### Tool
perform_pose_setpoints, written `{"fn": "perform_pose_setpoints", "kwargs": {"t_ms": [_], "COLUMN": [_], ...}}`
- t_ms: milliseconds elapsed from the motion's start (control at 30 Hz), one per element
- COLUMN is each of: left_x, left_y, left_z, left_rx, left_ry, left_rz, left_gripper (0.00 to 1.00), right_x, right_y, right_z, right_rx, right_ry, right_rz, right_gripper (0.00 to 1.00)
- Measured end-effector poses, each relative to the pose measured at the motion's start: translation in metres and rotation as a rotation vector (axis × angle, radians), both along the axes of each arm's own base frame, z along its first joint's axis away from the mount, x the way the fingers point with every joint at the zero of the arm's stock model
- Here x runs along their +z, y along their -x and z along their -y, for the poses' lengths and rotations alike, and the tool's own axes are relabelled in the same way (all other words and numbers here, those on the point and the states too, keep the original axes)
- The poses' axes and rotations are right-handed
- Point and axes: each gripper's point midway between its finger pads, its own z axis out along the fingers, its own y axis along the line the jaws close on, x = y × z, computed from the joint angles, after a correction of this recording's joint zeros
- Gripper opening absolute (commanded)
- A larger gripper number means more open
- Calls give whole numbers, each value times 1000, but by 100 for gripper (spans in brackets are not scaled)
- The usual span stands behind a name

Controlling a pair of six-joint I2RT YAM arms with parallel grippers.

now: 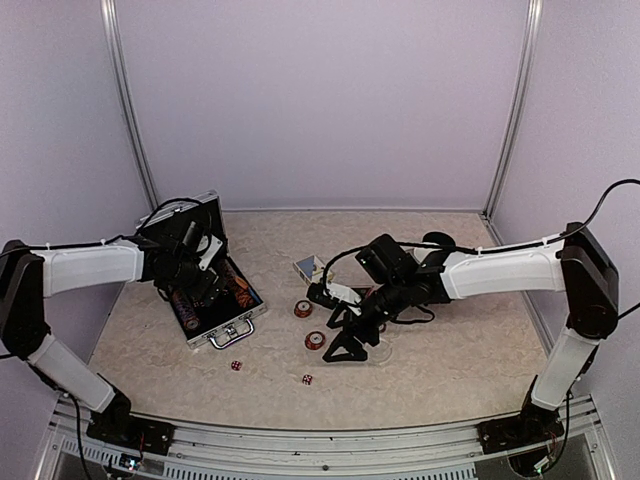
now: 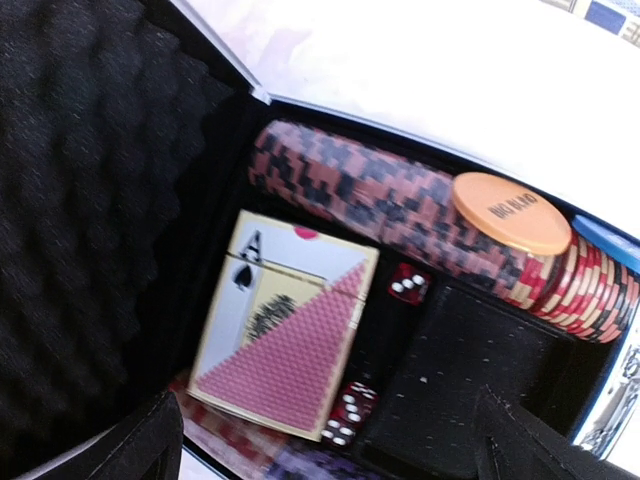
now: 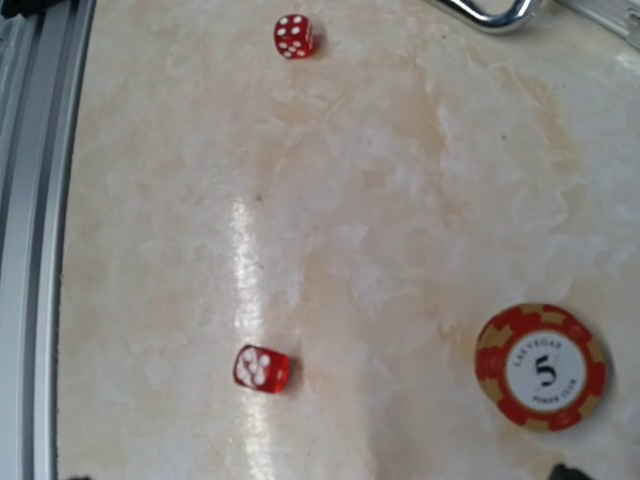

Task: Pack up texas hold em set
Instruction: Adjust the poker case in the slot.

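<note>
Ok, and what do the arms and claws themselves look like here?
Left arm and right arm alike: white tubular links between black joints, on black bases. Thin black cables run along them, one looping free above the right elbow. The left claw and right claw are all black. No legible markings.

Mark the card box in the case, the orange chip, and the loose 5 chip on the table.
card box [image 2: 285, 320]: left wrist view, middle of its printed face.
orange chip [image 2: 511, 212]: left wrist view, centre of its flat top.
5 chip [image 3: 541, 367]: right wrist view, white centre label.
</note>
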Motion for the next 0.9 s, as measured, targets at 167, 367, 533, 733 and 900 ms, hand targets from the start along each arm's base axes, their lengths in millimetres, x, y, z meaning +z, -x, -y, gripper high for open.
{"fn": "perform_pose_setpoints", "kwargs": {"t_ms": [167, 367, 533, 733, 900], "left_x": [-5, -5, -20, -41, -41], "left_y": [12, 21, 20, 18, 12], "left_z": [10, 15, 7, -2, -2], "left_rx": [49, 113, 190, 239, 256], "left_ry": [-35, -61, -108, -180, -194], "left_rz": [13, 43, 36, 9, 20], "left_gripper": [97, 75, 45, 32, 30], "right_x": [-1, -5, -8, -8, -9], "right_y": [-1, -1, 0, 0, 0], "right_z": [-1, 0, -2, -3, -3], "right_rx": [-2, -3, 2, 4, 4], "right_ry": [4, 13, 20, 20, 23], "right_rz": [0, -3, -6, -3, -4], "right_gripper": [99, 99, 99, 99, 99]}}
